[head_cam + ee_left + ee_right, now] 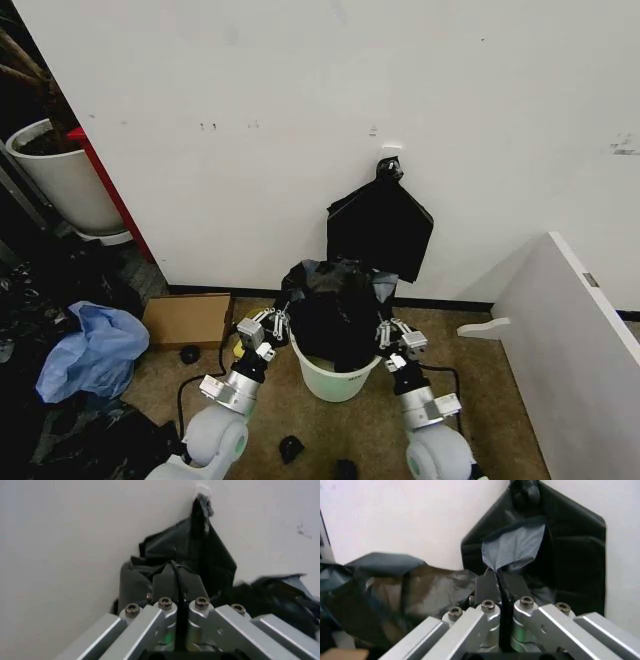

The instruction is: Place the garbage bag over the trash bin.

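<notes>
Both grippers grip the garbage bag [335, 310] from opposite sides in the head view: the left gripper [281, 322] is pinched on its left edge and the right gripper [381, 333] on its right edge, each at about rim height of the trash bin [334, 380]. That cream-white bin stands on the brown floor [500, 400] close to the white wall [300, 120], and the glossy black bag is bunched over its mouth, hanging down inside so that only the front of the rim and the lower wall show. On the wall just behind and above hangs a flat black bag [380, 225] from a hook. Off to the left lie a cardboard box [187, 318], a blue sheet [95, 348] and a white plant pot [65, 180]. From the left wrist view, the left gripper [175, 577] has its fingers pressed together on a fold of the garbage bag [135, 581], with the hanging flat black bag [210, 551] beyond. From the right wrist view, the right gripper [501, 583] is likewise clamped on a grey-shining flap of the garbage bag [512, 549], more of which spreads crumpled beside it, and the flat black bag [575, 551] hangs behind against the wall.
</notes>
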`<state>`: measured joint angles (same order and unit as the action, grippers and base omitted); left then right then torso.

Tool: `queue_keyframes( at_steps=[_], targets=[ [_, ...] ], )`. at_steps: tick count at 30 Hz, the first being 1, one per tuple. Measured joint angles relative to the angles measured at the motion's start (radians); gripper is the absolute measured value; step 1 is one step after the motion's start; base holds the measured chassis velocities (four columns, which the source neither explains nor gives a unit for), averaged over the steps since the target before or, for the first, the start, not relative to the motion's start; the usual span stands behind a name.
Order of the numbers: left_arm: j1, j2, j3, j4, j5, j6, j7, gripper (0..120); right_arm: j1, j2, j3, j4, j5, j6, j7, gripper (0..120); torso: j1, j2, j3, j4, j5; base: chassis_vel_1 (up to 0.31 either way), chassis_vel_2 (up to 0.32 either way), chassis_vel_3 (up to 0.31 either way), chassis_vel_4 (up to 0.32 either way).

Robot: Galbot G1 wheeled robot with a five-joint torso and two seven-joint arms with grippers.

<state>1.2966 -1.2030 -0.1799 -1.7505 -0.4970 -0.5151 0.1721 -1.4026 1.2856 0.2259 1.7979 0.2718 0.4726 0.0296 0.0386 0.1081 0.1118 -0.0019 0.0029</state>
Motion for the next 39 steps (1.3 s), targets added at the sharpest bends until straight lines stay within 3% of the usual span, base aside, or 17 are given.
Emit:
queue_keyframes(
  at_steps=[8,18,29,35,39],
  targets=[
    [0.007,-0.019,0.010,0.049,0.022,0.000,0.023,0,-0.042,-0.061,0.008,-0.017,-0.072,-0.017,0.026,0,0.000,0.000,0.000,-0.0001,-0.0002,0.000,0.000,0.000,0.000],
    [0.072,0.009,0.022,0.063,-0.044,0.010,0.008,0,-0.035,-0.126,0.021,-0.006,-0.093,-0.036,0.026,0,0.000,0.000,0.000,0.0000,-0.0001,0.000,0.000,0.000,0.000],
    [0.087,0.047,0.007,-0.068,-0.068,0.065,0.022,0,-0.062,-0.171,0.052,0.111,-0.089,-0.032,-0.073,0,0.000,0.000,0.000,0.0000,-0.0002,0.000,0.000,0.000,0.000],
    [0.093,0.039,0.013,-0.015,-0.085,0.064,0.053,0,-0.078,-0.166,0.044,0.085,-0.170,-0.012,-0.091,0,0.000,0.000,0.000,0.0001,-0.0004,0.000,0.000,0.000,0.000],
    [0.097,0.005,0.026,0.053,-0.123,0.062,0.071,0,-0.063,-0.159,0.043,-0.010,-0.220,-0.012,-0.053,0,0.000,0.000,0.000,0.0001,-0.0002,0.000,0.000,0.000,0.000]
  ],
)
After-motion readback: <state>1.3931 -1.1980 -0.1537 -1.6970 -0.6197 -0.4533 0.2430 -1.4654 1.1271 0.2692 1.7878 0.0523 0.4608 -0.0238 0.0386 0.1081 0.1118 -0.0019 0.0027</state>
